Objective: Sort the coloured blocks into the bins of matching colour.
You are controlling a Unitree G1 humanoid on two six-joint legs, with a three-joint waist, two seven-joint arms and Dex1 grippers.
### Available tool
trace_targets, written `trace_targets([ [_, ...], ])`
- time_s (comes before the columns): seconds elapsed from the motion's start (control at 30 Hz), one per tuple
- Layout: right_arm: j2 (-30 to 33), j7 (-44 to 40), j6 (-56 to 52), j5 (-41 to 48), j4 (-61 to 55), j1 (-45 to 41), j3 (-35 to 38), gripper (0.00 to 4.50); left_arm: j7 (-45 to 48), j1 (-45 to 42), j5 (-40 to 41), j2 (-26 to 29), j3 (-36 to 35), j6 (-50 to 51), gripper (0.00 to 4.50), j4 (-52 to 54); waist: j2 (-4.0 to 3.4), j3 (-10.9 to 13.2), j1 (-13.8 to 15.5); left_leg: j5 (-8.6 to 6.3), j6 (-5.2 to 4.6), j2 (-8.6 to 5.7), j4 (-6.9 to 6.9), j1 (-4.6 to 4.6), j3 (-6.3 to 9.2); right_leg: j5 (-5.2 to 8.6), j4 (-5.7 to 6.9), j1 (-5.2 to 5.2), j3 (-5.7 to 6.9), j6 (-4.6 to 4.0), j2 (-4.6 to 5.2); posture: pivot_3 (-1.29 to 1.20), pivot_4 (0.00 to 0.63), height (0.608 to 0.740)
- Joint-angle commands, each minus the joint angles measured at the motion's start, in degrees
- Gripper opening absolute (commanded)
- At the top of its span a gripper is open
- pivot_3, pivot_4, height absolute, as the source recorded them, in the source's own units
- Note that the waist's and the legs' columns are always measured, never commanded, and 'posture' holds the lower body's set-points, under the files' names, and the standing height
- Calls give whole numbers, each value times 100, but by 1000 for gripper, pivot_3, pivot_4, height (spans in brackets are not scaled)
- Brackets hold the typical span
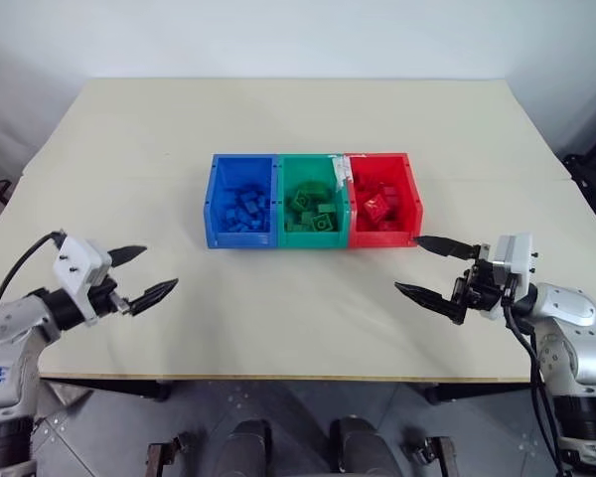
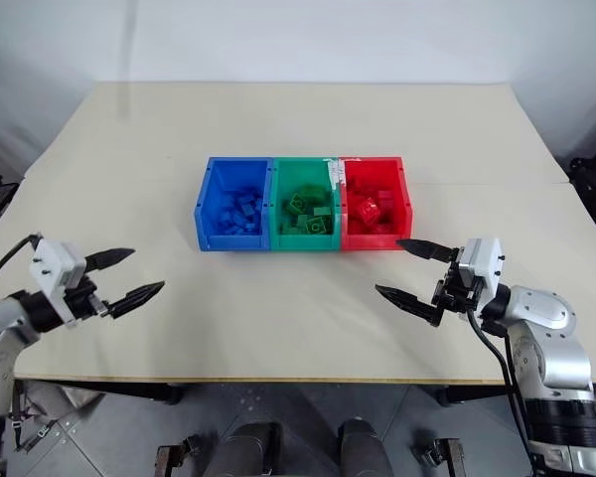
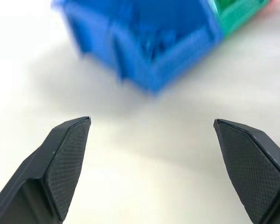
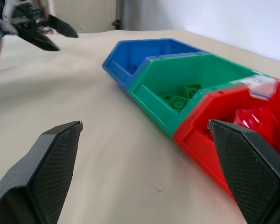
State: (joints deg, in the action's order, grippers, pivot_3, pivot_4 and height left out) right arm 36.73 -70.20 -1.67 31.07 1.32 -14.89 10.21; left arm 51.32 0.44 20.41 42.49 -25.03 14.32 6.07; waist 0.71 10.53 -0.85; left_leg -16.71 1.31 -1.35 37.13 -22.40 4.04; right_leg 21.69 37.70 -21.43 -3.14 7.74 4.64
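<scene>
1. My left claw [image 1: 139, 275] hangs spread and empty over the bench [image 1: 298, 129], well apart from the bins [image 1: 313, 202]; my right claw [image 1: 435, 266] is likewise spread, near the red bin [image 1: 409, 199].
2. The bins' row runs across my view, openings upward.
3. Blue blocks [image 1: 243, 209] lie in the blue bin [image 1: 211, 204], red blocks [image 1: 375, 207] in red.
4. I judge the blocks light, rigid, slick; pinch across flat sides.
</scene>
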Motion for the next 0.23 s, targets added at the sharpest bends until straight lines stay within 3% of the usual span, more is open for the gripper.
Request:
trace_targets([
  [0.03, 84, -200, 202, -78, 251, -248, 1, 4500, -224, 253, 170, -17, -316, 44, 4492, 571, 0, 0, 51, 0, 0, 0, 0, 0, 0, -1, -1, 0, -4, -1, 0, 0, 150, 740],
  [0.23, 93, -319, 321, -163, 599, -435, -9, 4500, -414, 619, 275, -245, -206, 81, 4492, 1054, 0, 0, 64, -3, 4, 1, -3, 0, -3, -2, -3, -3, -6, -3, -4, 0, 150, 740],
])
